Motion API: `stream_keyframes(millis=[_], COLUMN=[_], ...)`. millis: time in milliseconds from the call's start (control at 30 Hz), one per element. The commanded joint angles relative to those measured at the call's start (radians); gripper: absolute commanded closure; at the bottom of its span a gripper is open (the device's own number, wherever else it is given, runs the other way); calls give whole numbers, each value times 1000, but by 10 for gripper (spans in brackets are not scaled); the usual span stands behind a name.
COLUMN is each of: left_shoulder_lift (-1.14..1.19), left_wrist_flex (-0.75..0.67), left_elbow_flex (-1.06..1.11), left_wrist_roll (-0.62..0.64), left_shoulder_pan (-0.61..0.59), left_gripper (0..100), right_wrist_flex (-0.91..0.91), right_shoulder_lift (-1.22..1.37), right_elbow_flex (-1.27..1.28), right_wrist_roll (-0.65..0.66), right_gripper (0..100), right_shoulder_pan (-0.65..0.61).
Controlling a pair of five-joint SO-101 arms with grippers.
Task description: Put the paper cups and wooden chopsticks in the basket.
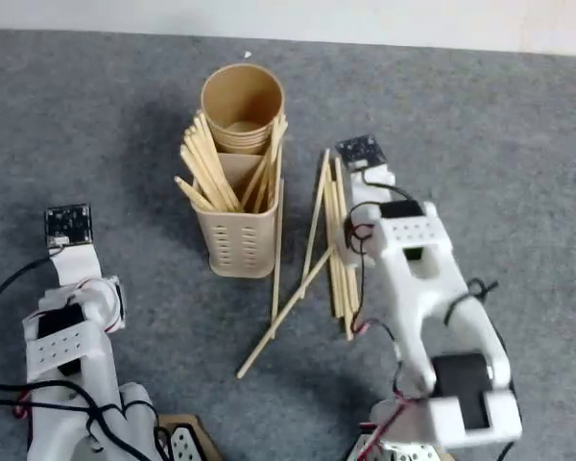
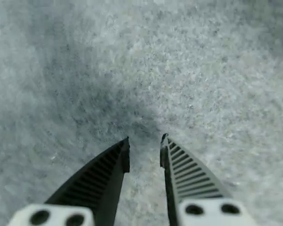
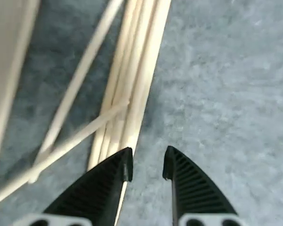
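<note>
Overhead high view; wrist views close above the same table [image 1: 518,144].

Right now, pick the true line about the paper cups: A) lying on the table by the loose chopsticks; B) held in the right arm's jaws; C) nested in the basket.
C: the paper cups stand nested in the basket, with chopsticks leaning beside them.
</note>
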Motion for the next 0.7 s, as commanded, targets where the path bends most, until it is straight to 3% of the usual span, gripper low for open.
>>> stream_keyframes(millis=[0, 367, 667], left_shoulder_lift=[-21, -21, -21], left_wrist_flex=[-20, -20, -20], left_elbow_flex=[-4, -4, 4], left_wrist_roll=[-25, -28, -29], left_shoulder_pan=[-5, 10, 10], left_gripper=[859, 859, 859], right_wrist_flex=[-50, -45, 25], right_shoulder_lift=[64, 159, -64], right_elbow_flex=[-41, -45, -41], right_wrist_roll=[-11, -12, -43], right_gripper=[875, 875, 875], right_shoulder_pan=[-8, -5, -48])
